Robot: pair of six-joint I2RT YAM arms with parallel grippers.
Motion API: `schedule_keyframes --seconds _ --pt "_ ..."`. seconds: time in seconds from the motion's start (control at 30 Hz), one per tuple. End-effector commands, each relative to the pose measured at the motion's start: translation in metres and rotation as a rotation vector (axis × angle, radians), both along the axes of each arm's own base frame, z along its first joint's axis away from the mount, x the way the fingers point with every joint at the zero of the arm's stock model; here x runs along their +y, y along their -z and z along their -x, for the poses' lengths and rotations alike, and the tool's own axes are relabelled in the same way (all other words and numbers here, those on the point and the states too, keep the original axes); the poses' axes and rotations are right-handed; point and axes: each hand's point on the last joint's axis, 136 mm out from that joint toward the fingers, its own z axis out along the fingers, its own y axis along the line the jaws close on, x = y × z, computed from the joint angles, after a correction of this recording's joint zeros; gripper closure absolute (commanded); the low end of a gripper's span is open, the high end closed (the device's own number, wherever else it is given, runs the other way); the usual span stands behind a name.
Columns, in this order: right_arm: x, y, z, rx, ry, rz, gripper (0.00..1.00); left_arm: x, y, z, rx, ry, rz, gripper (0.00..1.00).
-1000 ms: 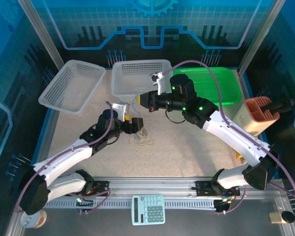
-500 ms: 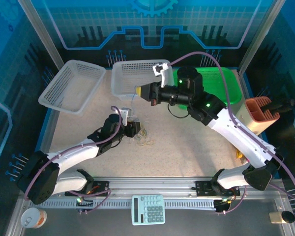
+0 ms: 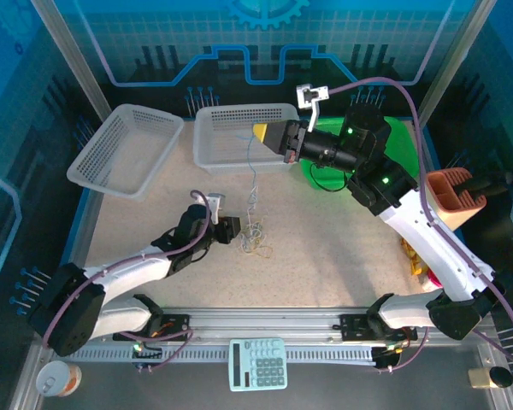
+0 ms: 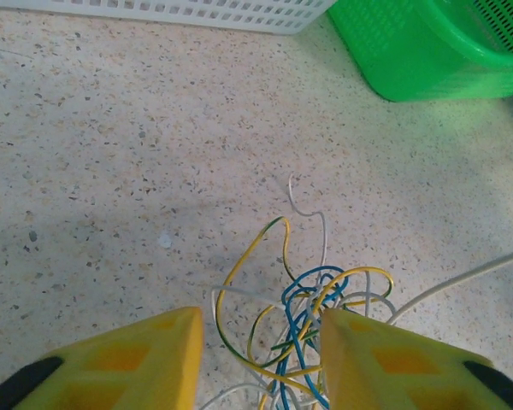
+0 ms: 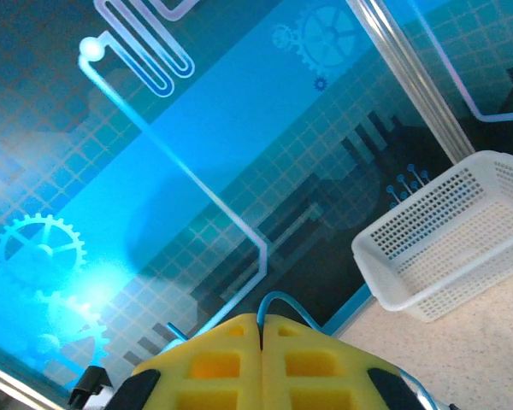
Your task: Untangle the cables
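Observation:
The cables [image 3: 253, 235] lie as a small tangle of blue, yellow and white wires on the speckled table. My left gripper [image 3: 233, 229] is low beside this tangle. In the left wrist view its yellow fingers [image 4: 154, 359] stand apart on either side of the tangle [image 4: 312, 316], so the left gripper [image 4: 258, 318] is open. My right gripper [image 3: 261, 132] is raised over the white basket, shut on a blue cable [image 3: 250, 171] that hangs down to the tangle. In the right wrist view the blue cable [image 5: 282, 297] arches out from the closed tips of the right gripper [image 5: 261, 320].
Two white baskets [image 3: 124, 149] [image 3: 239, 137] stand at the back left and centre, a green basket [image 3: 385, 149] at the back right. A brown holder [image 3: 449, 196] sits at the right edge. A calculator [image 3: 258, 363] lies on the near rail.
The right gripper has risen and moved back and right, drawing the blue cable up out of the tangle. The left gripper's jaws have narrowed beside the tangle.

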Motion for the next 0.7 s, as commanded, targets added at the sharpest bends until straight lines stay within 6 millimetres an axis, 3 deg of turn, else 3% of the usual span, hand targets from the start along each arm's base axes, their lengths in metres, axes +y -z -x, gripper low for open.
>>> schedule_keyframes --seconds 0.0,0.1,0.23,0.43,0.67 --pt "-0.005 -0.013 0.007 -0.025 -0.019 -0.049 1.0 -0.001 -0.019 0.004 -0.047 0.005 0.046 0.51" --pt "-0.004 -0.005 0.007 -0.007 -0.022 -0.046 1.0 0.0 -0.031 0.012 -0.08 0.032 0.064 0.4" --pt "-0.002 -0.001 0.008 -0.001 -0.028 -0.041 1.0 -0.006 -0.043 0.018 -0.119 0.099 0.063 0.31" --pt "0.002 -0.002 0.008 0.002 -0.039 -0.037 1.0 -0.014 -0.033 0.02 -0.104 0.157 0.035 0.28" --pt "0.01 -0.001 0.013 -0.001 -0.058 -0.031 1.0 -0.022 -0.025 0.001 -0.133 0.151 0.013 0.25"
